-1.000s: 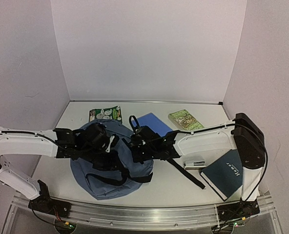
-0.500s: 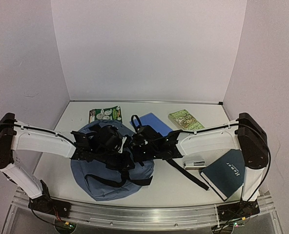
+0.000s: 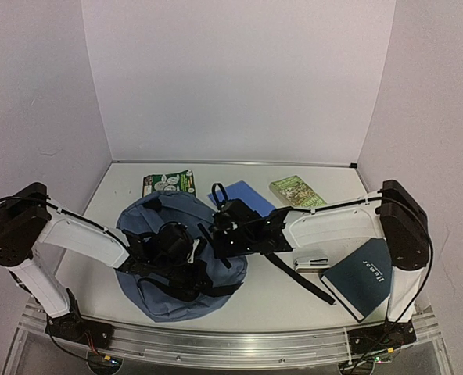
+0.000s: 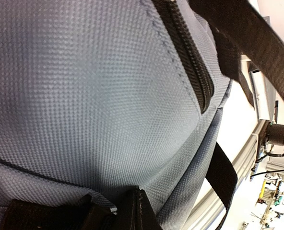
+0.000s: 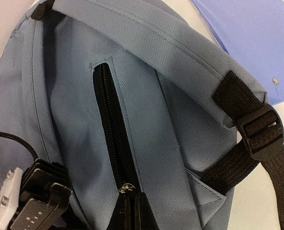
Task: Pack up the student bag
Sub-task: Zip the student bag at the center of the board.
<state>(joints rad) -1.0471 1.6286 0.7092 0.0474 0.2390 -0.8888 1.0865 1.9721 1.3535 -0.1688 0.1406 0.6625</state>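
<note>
Your R tool (image 5: 132, 212) is clenched, tips at the low end of the front zip (image 5: 114, 139), just under the slider; you can't tell if the pull's pinched. Your L tool (image 4: 138, 211) is clenched too, against the fabric beside a black strap (image 4: 36, 215). The student bag (image 3: 157, 301) lies on the table (image 3: 278, 301), centre-left, betw. both arms, with the blue notebook (image 3: 243, 194) just behind it and the dark book (image 3: 360, 277) well to the R.

The left arm (image 3: 83, 234) and right arm (image 3: 333, 224) share one build: white link shells, bulky black joint housings (image 3: 403, 226), and thin black cables (image 3: 337, 206) along the top (wrists all black). The right gripper (image 5: 133, 200) is matte black. Pale lettering on the left arm's end block (image 5: 34, 206) is possibly a label.
</note>
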